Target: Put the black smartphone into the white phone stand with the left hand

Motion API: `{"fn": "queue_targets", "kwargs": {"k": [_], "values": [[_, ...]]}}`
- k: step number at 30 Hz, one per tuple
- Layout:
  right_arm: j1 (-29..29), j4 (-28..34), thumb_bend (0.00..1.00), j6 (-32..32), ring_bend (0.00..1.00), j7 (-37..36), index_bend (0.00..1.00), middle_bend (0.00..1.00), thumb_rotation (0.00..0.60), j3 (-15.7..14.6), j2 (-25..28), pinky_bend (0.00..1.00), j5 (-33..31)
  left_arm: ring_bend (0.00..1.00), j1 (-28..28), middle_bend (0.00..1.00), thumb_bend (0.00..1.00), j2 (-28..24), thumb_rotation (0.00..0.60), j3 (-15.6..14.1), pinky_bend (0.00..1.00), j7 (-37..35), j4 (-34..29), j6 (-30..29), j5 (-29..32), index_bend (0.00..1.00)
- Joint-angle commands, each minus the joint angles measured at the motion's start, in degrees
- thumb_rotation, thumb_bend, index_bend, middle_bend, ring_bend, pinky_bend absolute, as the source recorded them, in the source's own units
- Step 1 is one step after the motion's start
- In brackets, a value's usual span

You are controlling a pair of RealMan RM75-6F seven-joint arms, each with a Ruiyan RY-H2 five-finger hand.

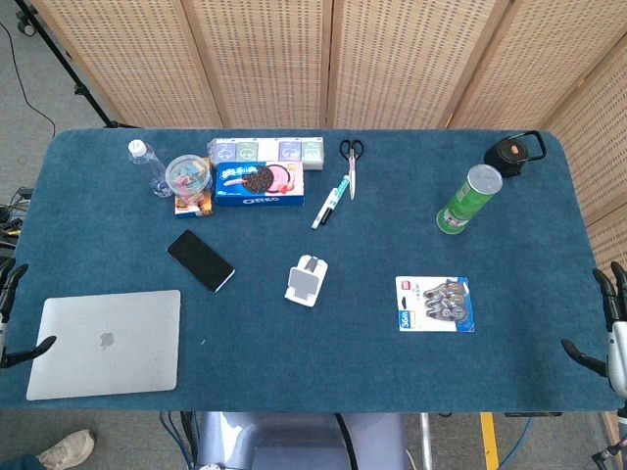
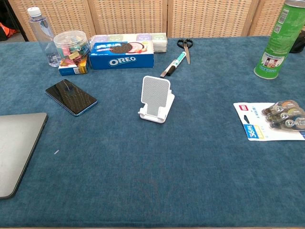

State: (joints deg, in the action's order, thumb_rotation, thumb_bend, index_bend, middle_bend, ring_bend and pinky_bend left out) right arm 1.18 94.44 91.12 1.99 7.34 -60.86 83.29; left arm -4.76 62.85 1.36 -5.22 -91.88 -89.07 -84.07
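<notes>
The black smartphone (image 1: pixel 200 260) (image 2: pixel 71 97) lies flat on the blue tablecloth, left of centre. The white phone stand (image 1: pixel 306 280) (image 2: pixel 156 99) stands upright and empty near the table's middle, to the right of the phone. My left hand (image 1: pixel 12 313) hangs at the far left edge of the head view, beyond the table's side, fingers apart and holding nothing. My right hand (image 1: pixel 609 328) sits at the far right edge, fingers spread, also empty. Neither hand shows in the chest view.
A closed silver laptop (image 1: pixel 106 343) (image 2: pixel 16 149) lies front left. At the back are an Oreo box (image 1: pixel 260 184), a clear tub of clips (image 1: pixel 188 176), a water bottle (image 1: pixel 147 166), scissors (image 1: pixel 351 162) and a marker (image 1: pixel 330 204). A green can (image 1: pixel 468 200) and a tape pack (image 1: pixel 434 304) lie on the right.
</notes>
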Motion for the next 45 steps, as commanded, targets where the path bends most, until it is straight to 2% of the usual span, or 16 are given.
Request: {"fn": "queue_targets", "kwargs": {"k": [1,6,11,15,17,22,25,28,32,38,45], "values": [[0.0,0.93,0.0,-0.68,0.0,-0.08,0.0,0.0,0.6,-0.22,0.89,0.0,-0.34,0.0,0.15,0.0,0.0,0.3,0.6,0.06,0.0,0.28,0.3,-0.09,-0.3,0.0],[-0.13,1.55,0.0,-0.22,0.0,-1.84,0.0,0.0,0.6,-0.09,1.27,0.0,0.21,0.0,-0.63,0.0,0.0,-0.57,0.6,-0.31,0.0,-0.58,0.45,1.75,-1.62,0.0],[0.3,1.66,0.0,-1.11,0.0,-2.23,0.0,0.0,0.6,-0.15,1.2,0.0,0.28,0.0,-9.2,0.0,0.0,-3.27,0.6,1.48,0.0,-0.24,5.53,8.22,-9.21,0.0],[0.65,1.72,0.0,-1.75,0.0,-1.85,0.0,0.0,0.6,-0.05,1.04,0.0,-0.05,0.0,-16.89,0.0,0.0,-3.21,0.6,1.46,0.0,-6.71,11.64,13.6,-16.17,0.0],[0.83,1.54,0.0,-2.02,0.0,-1.42,0.0,0.0,0.6,0.15,0.79,0.0,-0.54,0.0,-20.01,0.0,0.0,-1.88,0.6,1.02,0.0,-10.32,15.13,16.19,-18.07,0.0],[1.26,1.18,0.0,-3.24,0.0,-0.78,0.0,0.0,0.6,0.43,0.29,0.0,-2.01,0.0,-26.01,0.0,0.0,1.95,0.6,0.39,0.0,-17.05,20.76,23.48,-18.35,0.0],[1.78,0.75,0.0,-4.53,0.0,-0.03,0.0,0.0,0.6,0.58,-0.17,0.0,-3.18,0.0,-29.56,0.0,0.0,4.48,0.6,-0.37,0.01,-17.55,25.07,28.56,-18.59,0.0],[2.25,0.58,0.0,-5.51,0.0,0.63,0.0,0.0,0.6,0.81,-0.54,0.0,-4.14,0.0,-32.05,0.01,0.0,6.41,0.6,-0.89,0.06,-16.63,27.77,32.13,-18.54,0.04],[2.81,0.11,0.0,-6.69,0.0,1.37,0.0,0.0,0.6,1.22,-1.01,0.0,-5.65,0.03,-34.22,0.06,0.0,10.01,0.6,-0.71,0.13,-17.69,31.13,33.92,-17.67,0.09],[3.44,-0.45,0.0,-8.07,0.0,1.98,0.0,0.0,0.6,1.67,-1.56,0.0,-7.43,0.04,-37.43,0.07,0.0,15.53,0.6,-1.39,0.13,-19.1,37.68,36.66,-17.19,0.09],[4.22,-1.19,0.0,-9.83,0.0,2.45,0.0,0.0,0.6,2.11,-2.03,0.0,-9.42,0.04,-41.75,0.07,0.0,21.43,0.6,-2.53,0.13,-16.76,42.99,39.25,-17.63,0.12]]}}
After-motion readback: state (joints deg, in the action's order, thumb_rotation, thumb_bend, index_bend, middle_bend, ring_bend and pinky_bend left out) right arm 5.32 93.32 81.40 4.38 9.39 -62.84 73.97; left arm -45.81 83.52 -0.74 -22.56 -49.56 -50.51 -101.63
